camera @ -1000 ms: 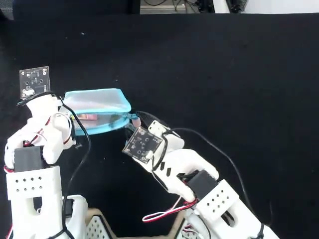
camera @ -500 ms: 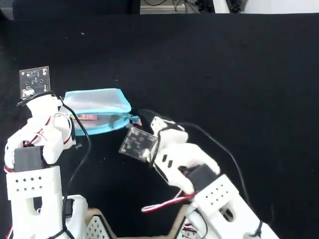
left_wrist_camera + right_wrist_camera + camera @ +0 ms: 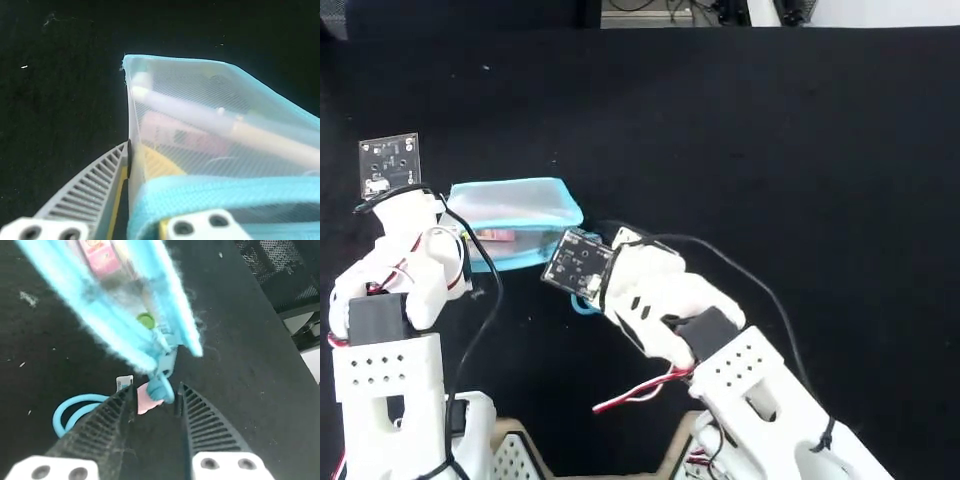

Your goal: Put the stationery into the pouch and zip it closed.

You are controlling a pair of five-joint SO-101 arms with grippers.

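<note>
Released, my right gripper stood in the right wrist view with its 2 jaws parted on either side of the zipper pull. I could not tell whether either jaw touched it. A pink tag hung just beside the pull, also between the jaws. A teal loop lay on the black table near 1 jaw. Beyond the pull the pouch ran away from me with its 2 teal zipper bands apart, so I judged the mouth not yet zipped.

In the left wrist view, my left gripper was clenched on the pouch's end, the mesh corner pinched against the ribbed jaw. Through the mesh I saw a white pen, a pink eraser and a yellow item, so the stationery looked to be inside.

In the high view, the pouch lay toward the table's left between my 2 arms. The left gripper was at 1 end, and my right wrist's camera board sat over the other.

To do this step well, I judged I should close squarely on the zipper pull alone. The soft pink tag or the teal loop would likely slip. Then I should draw low and straight along the zipper's line, with the left gripper holding the pouch from sliding or bunching.
</note>
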